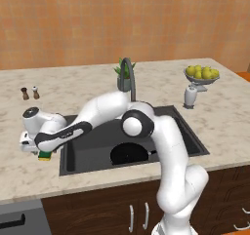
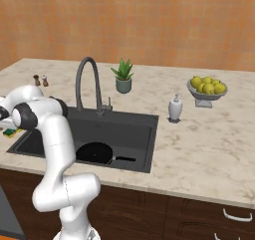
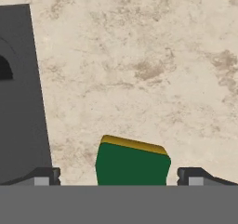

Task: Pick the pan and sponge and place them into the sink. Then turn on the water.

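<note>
The black pan (image 1: 129, 153) (image 2: 94, 153) lies inside the dark grey sink (image 1: 93, 146) (image 2: 124, 129), its handle pointing right. The yellow-and-green sponge (image 1: 45, 156) (image 2: 10, 132) (image 3: 132, 165) rests on the counter just left of the sink's rim (image 3: 21, 102). My gripper (image 1: 41, 152) (image 3: 121, 175) hangs low over the sponge, open, with one fingertip (image 3: 46, 175) on each side of it and a gap between pads and sponge. The arched faucet (image 1: 128, 70) (image 2: 87, 79) stands behind the basin; the water is out of view.
Two small shakers (image 1: 29, 92) stand at the back left. Behind the sink is a potted plant (image 1: 124, 75). A soap dispenser (image 1: 190, 96) and a bowl of lemons (image 1: 201, 74) sit to the right. The counter's front edge lies close to the sponge.
</note>
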Controlling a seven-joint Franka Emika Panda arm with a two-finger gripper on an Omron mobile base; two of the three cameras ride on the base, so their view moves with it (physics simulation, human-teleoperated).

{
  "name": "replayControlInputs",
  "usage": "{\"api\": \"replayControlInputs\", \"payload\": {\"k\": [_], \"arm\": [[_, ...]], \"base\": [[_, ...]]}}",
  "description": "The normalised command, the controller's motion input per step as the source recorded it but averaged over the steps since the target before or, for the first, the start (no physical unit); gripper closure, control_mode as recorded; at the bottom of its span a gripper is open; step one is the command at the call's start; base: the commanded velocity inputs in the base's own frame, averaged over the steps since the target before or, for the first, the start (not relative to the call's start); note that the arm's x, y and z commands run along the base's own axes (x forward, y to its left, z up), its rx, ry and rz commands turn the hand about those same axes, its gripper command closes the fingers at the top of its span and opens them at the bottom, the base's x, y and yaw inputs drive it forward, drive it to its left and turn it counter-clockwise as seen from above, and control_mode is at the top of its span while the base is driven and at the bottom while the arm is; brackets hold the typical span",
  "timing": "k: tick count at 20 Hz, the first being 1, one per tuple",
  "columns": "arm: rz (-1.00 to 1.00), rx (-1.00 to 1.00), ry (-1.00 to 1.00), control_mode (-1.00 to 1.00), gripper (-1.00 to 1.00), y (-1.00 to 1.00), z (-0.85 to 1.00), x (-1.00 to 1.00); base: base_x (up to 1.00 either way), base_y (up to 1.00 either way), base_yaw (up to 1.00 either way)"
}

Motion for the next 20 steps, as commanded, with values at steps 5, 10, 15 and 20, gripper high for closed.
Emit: {"api": "replayControlInputs", "payload": {"k": [5,10,15,20], "arm": [[0.00,0.00,-0.02,-1.00,-1.00,0.00,-0.22,0.19],[0.00,0.00,-0.02,-1.00,-1.00,0.00,-0.27,0.18],[0.00,0.00,0.00,-1.00,-1.00,0.00,-0.39,0.17],[0.00,0.00,0.00,-1.00,1.00,0.00,-0.39,0.05]], "base": [[0.00,0.00,0.00],[0.00,0.00,0.00],[0.00,0.00,0.00],[0.00,0.00,0.00]]}}
